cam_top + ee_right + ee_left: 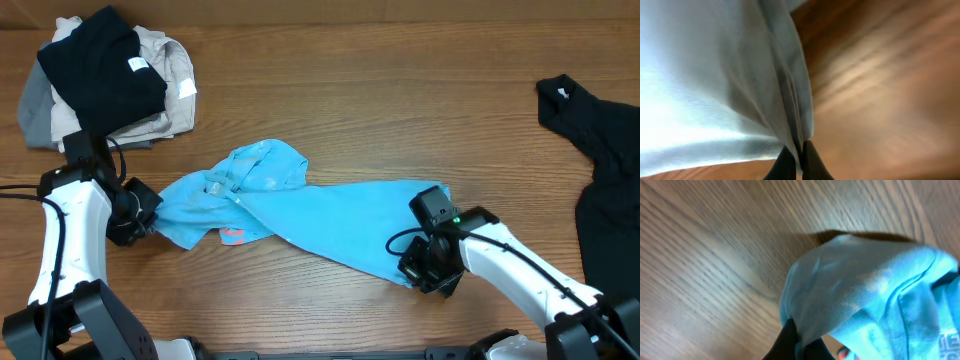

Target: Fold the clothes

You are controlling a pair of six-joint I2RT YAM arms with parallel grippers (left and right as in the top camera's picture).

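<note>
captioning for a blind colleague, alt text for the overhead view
A light blue T-shirt lies stretched across a wooden table, the left claw pinching its left end and the right claw its right end. A pile of clothes sits top left, a black shirt at right.

Readable text: none.
- Light blue T-shirt (330, 225): a scrap of white lettering (949, 342) at the frame edge, too blurred to read; a small red mark (232, 236), no characters discernible.
- Pile of clothes (100, 80) and black shirt (610, 170): white tags (137, 65), nothing readable on them.
</note>
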